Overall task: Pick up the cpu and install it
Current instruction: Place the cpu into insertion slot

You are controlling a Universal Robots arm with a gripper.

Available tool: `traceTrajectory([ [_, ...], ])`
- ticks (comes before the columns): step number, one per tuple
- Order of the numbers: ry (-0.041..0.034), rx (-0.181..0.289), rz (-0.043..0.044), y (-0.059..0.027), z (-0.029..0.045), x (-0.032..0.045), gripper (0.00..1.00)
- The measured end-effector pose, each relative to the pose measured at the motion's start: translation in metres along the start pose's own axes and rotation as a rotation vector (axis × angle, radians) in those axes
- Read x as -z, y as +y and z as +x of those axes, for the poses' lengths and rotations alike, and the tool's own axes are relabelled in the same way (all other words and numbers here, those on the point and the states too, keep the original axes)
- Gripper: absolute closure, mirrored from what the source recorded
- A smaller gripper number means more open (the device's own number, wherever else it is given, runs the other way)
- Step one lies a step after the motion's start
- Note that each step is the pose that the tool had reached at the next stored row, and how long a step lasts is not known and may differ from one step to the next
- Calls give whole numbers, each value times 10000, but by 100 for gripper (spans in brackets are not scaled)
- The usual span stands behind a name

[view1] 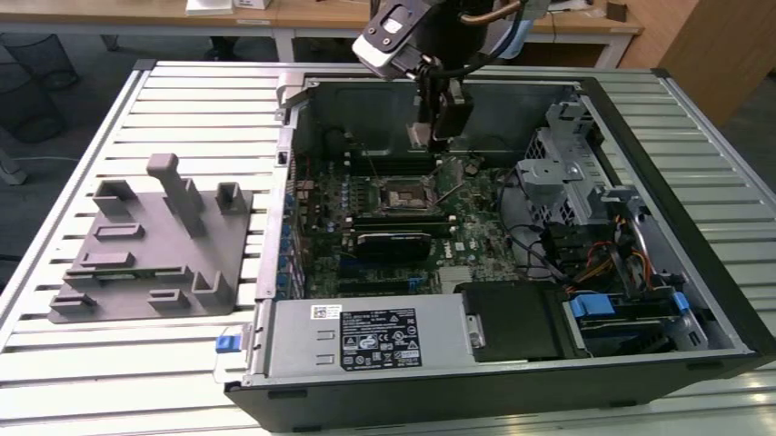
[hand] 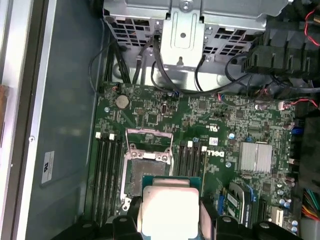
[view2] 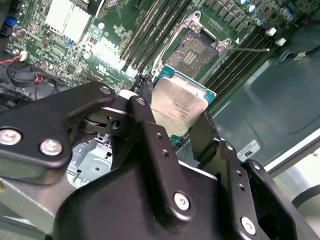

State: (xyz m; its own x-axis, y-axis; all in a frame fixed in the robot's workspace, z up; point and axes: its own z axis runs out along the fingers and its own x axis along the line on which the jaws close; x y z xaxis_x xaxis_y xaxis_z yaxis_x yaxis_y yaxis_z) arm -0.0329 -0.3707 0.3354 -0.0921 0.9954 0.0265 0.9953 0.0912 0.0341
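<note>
- My gripper [view2: 175, 119] is clamped on the cpu [view2: 179, 106]. One black finger [view2: 202, 136] presses each of two opposite edges, and the silver top faces the second wrist camera.
- The first wrist view shows the same hold: the cpu [hand: 170, 210] sits level between the jaws of the gripper [hand: 171, 222], teal rim showing around the metal lid.
- The cpu hangs in the air above the motherboard [hand: 215, 117], well above the socket [hand: 148, 162] and not seated in it.
- The socket [view2: 192, 52] lies uncovered, its contact field showing inside the metal frame, with memory slots [hand: 105, 175] along both sides.
- In the exterior view, the gripper [view1: 439, 138] reaches down into the open computer case [view1: 485, 386], above the socket [view1: 402, 193] near the middle of the board.
- The case lies on its side, covering the half of the slatted tabletop [view1: 194, 109] toward the exterior view's right edge.
- A grey tray [view1: 158, 250] with upright posts stands on the tabletop beside the case, toward the exterior view's left edge.
</note>
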Motion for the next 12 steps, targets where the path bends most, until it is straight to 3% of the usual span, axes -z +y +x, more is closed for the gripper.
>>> traceTrajectory([
  [12,0,-1,-3,-31,23,-140,46],
])
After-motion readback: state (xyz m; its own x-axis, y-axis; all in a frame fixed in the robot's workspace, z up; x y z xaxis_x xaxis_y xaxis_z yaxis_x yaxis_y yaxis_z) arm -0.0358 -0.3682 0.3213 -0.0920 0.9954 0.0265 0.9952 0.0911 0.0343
